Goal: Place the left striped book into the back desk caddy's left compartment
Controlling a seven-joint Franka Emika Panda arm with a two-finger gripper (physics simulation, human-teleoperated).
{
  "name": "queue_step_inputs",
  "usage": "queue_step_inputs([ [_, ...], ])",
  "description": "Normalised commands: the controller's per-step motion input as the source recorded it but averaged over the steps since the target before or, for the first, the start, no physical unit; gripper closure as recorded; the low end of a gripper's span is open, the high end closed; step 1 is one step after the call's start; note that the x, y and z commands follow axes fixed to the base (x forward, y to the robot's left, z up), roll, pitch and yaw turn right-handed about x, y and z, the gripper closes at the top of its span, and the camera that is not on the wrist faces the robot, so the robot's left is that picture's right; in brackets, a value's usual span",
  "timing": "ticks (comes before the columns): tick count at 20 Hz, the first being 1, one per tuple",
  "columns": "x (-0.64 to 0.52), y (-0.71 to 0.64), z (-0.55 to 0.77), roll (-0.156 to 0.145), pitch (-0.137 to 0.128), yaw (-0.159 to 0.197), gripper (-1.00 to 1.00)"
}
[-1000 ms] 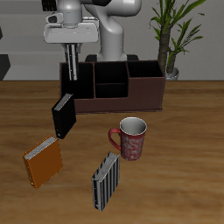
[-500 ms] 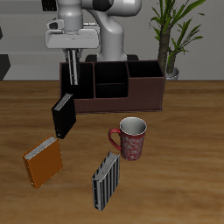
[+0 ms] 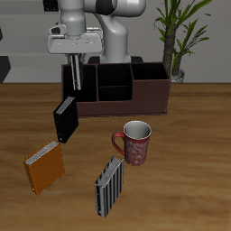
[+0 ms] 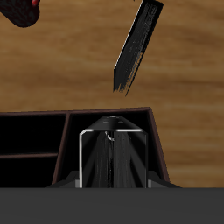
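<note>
My gripper [image 3: 73, 84] hangs over the end of the back desk caddy [image 3: 117, 102], its fingers reaching down into the left compartment [image 3: 84, 87], the large black-walled end section. A dark thin thing sits between the fingers, which I take for the left striped book [image 3: 73, 76]. Its stripes do not show. In the wrist view the book [image 4: 109, 162] appears as a dark slab with a pale rim, inside the caddy's walls [image 4: 105, 112]. The fingers look closed on it.
A plain black book [image 3: 65, 119] leans just before the caddy and also shows in the wrist view [image 4: 138, 44]. An orange book [image 3: 43, 167], a black-and-grey striped book [image 3: 110, 187] and a red mug [image 3: 137, 142] stand nearer the front edge. A potted plant [image 3: 176, 36] stands behind.
The hand has shifted very slightly sideways toward the caddy's middle, with the dark book still between its fingers. Nothing on the table has moved.
</note>
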Motion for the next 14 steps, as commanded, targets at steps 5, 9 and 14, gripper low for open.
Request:
queue_step_inputs([
  [5, -0.02, 0.07, -0.22, 0.013, 0.018, -0.008, 1.0],
  [9, 0.02, 0.01, -0.2, -0.009, 0.022, -0.017, 1.0],
  [14, 0.05, 0.04, -0.25, -0.001, 0.028, 0.01, 1.0],
])
